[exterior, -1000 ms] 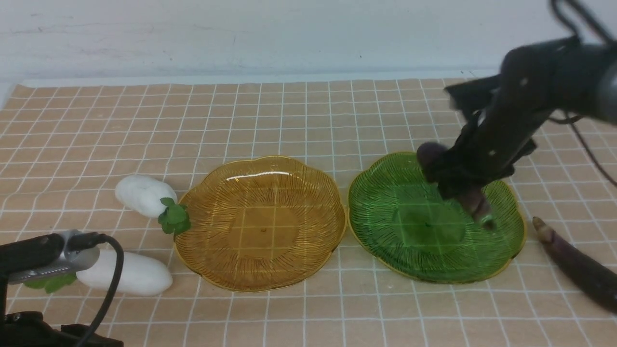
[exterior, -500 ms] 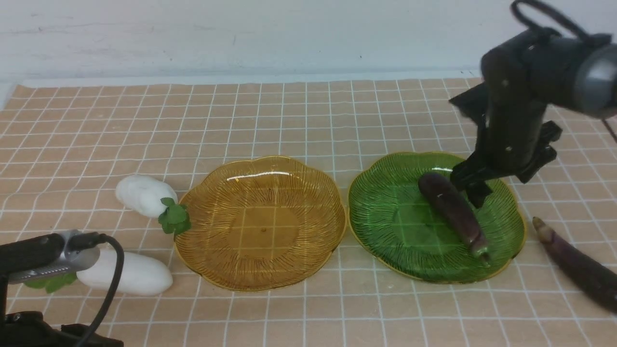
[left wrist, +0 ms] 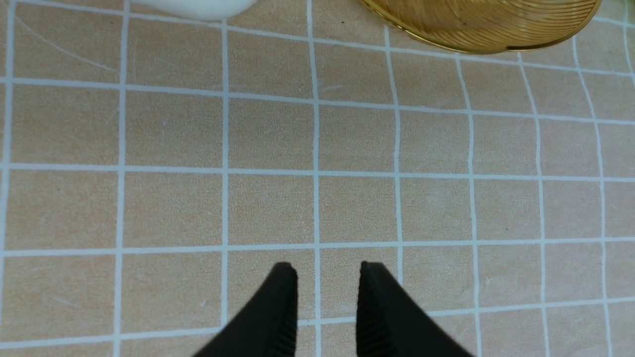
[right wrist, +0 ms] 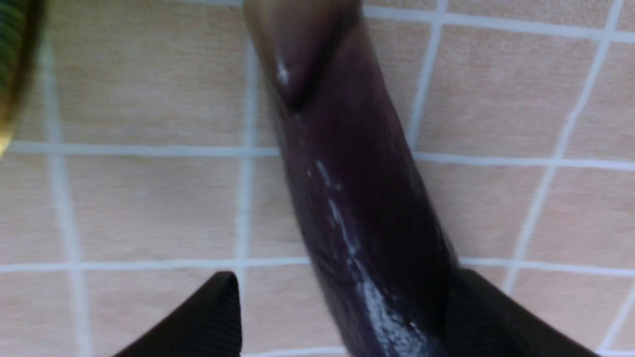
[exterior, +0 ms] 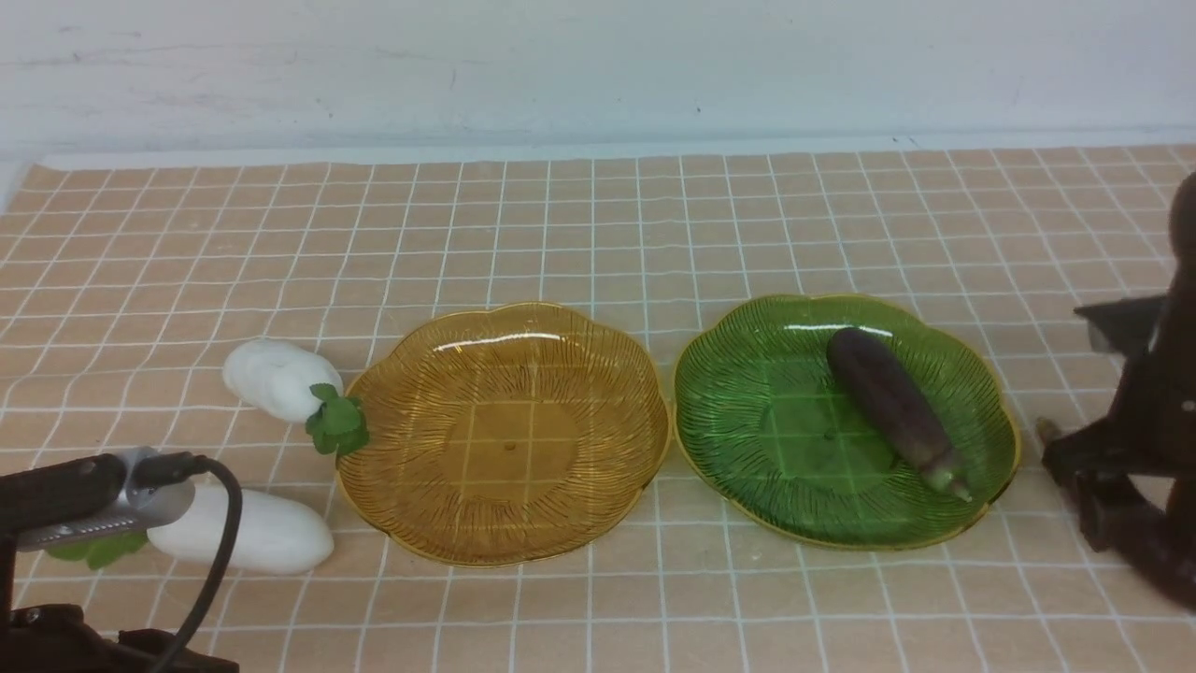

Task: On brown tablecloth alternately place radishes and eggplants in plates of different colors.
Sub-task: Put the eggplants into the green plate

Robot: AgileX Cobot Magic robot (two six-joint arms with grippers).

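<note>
An amber plate (exterior: 505, 523) stands mid-cloth, and the green plate (exterior: 747, 411) to its right holds one dark purple eggplant (exterior: 892, 407) lying slantwise. A second eggplant (right wrist: 347, 173) lies on the brown tablecloth (exterior: 598, 234) right of the green plate. My right gripper (right wrist: 347, 277) is open astride it, one finger touching it and the other standing off. That eggplant's tip (exterior: 1046, 432) and part of its body show in the front view around the gripper (exterior: 1112, 486). Two white radishes (exterior: 276, 379) (exterior: 248, 533) lie left of the amber plate. My left gripper (left wrist: 327, 270) hovers narrowly open over bare cloth, with nothing between its fingers.
The left arm's wrist camera and cable (exterior: 103, 495) cover part of the nearer radish. A white wall (exterior: 598, 75) runs behind the cloth's far edge. The amber plate's rim (left wrist: 486, 47) and a bit of radish (left wrist: 198, 6) show in the left wrist view.
My right gripper opened and left the first eggplant in the green plate, then swung right and down over the second eggplant. The left arm has not moved.
</note>
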